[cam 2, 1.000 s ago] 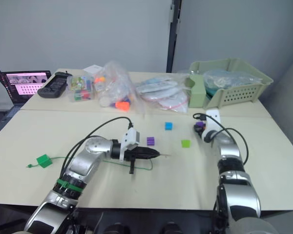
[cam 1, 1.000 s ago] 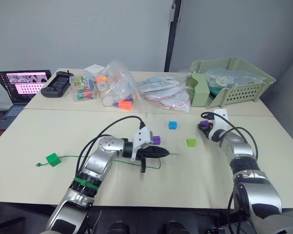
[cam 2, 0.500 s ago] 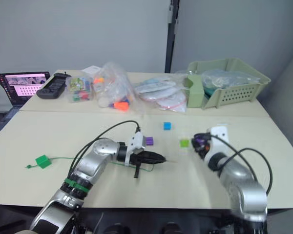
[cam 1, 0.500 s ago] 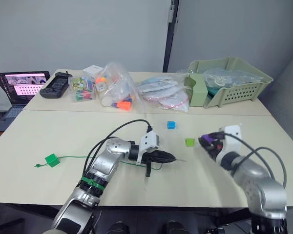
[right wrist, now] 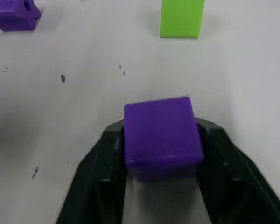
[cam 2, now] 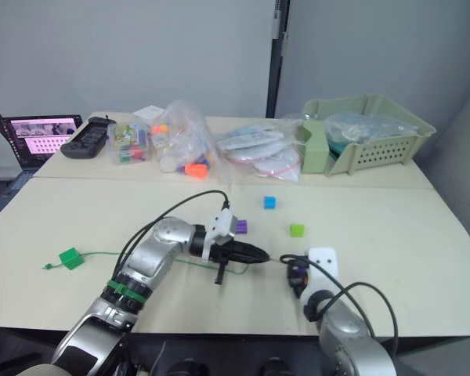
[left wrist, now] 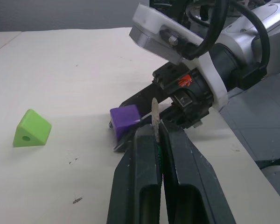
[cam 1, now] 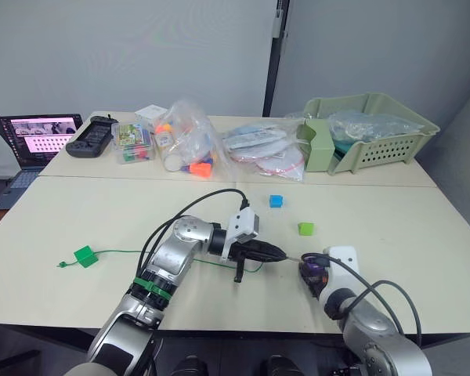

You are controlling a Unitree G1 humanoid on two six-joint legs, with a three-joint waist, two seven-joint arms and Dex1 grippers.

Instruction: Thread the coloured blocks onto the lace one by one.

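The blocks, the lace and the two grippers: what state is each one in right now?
Left gripper: shut on the lace's grey tip.
Right gripper: shut on a purple block, held at the tip.
Lace: lying across the table, dark green block on its far end.
Second purple block: loose on the table.
Blue block: loose, unthreaded.
Lime green block: loose, unthreaded.
Laptop: open, screen lit.

Purple block [right wrist: 162,132] in black-fingered right hand [right wrist: 161,158] (another block [right wrist: 182,18] is lime).
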